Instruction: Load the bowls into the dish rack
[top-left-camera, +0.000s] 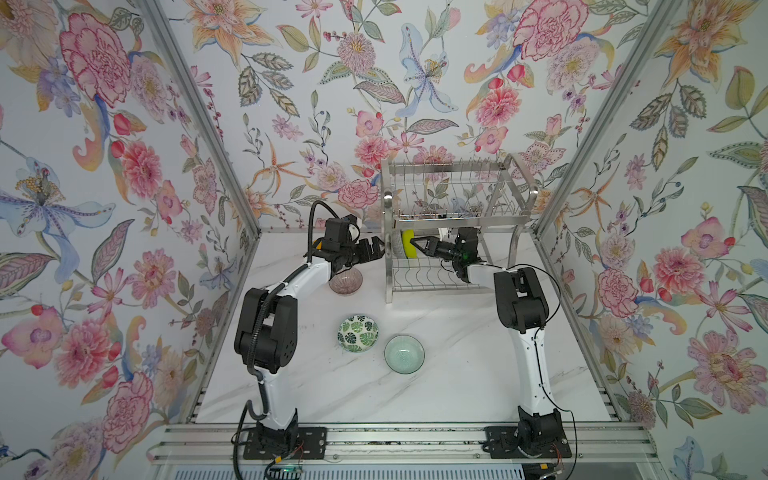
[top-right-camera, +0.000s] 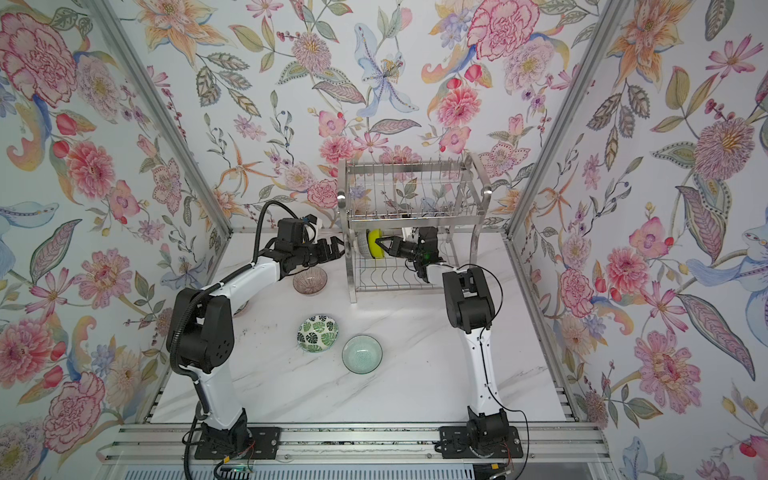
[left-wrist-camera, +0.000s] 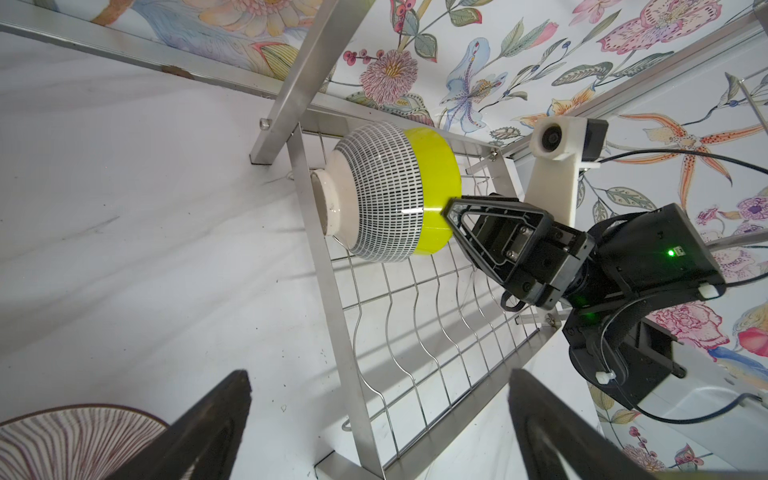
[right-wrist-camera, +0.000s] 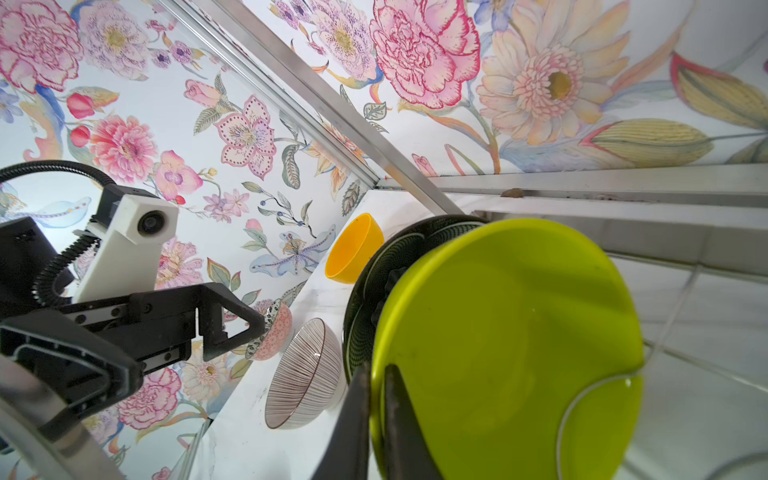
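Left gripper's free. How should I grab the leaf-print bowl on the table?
Pinch its rim from above, one finger inside, one outside: the leaf-print bowl sits upright, mouth open. Take the left edge, away from the pale green glass bowl.

Bent left arm reaches toward 2 o'clock; left gripper jaws wide apart. Bent right arm reaches toward 10 o'clock; right gripper pinched on lime bowl rim.

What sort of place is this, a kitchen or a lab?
Probably a robot test booth staged as a kitchen: flowered wallpaper, a dish rack on a marble-look table, two robot arms bolted to a rail.
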